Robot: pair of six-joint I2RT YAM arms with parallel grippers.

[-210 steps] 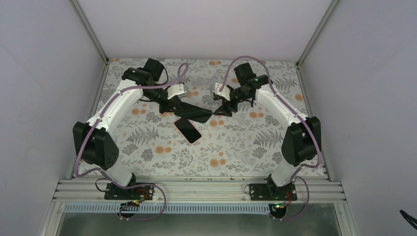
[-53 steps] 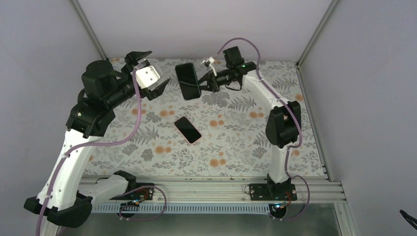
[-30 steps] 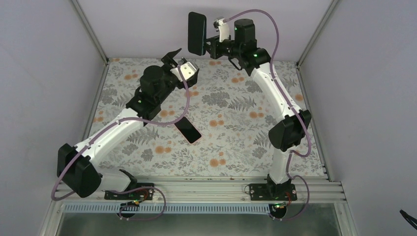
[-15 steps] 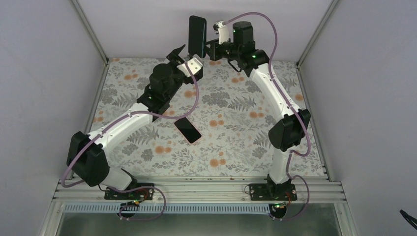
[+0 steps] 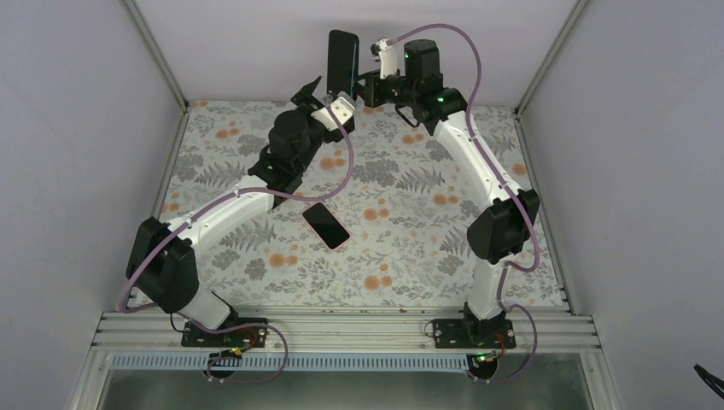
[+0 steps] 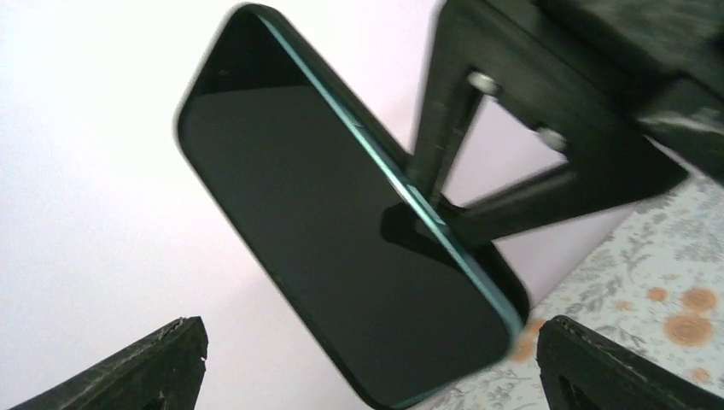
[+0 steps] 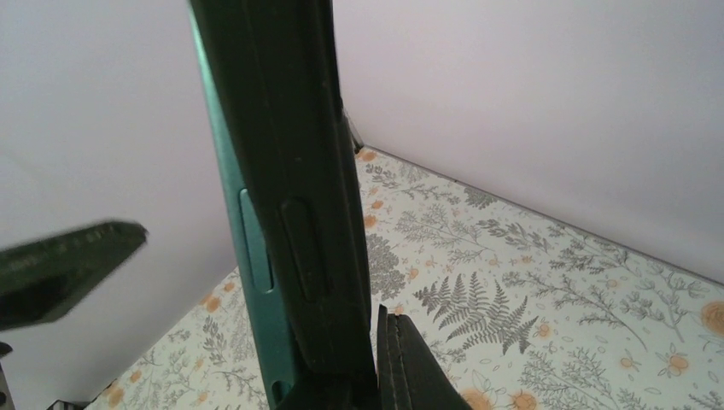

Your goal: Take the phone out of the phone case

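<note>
High above the table's far edge, my right gripper (image 5: 362, 79) is shut on the phone case (image 5: 342, 61), a black slab held upright. In the right wrist view the case (image 7: 290, 213) shows a teal edge with button slots, clamped against one finger (image 7: 405, 367). The left wrist view shows its glossy dark face (image 6: 341, 256), which looks like the phone's screen inside the case. My left gripper (image 5: 323, 90) is open just below and to the left of the slab. In its own view the left gripper (image 6: 373, 363) has a fingertip on each side of the slab's lower end, apart from it.
A second black phone-shaped slab with a pale rim (image 5: 326, 225) lies flat in the middle of the floral table cover (image 5: 410, 248). White walls close in the back and both sides. The left arm stretches diagonally over the table's left half.
The left arm has swung up and to the right, bringing its open gripper close under the raised case. The right gripper has held the case almost still for the last half second.
</note>
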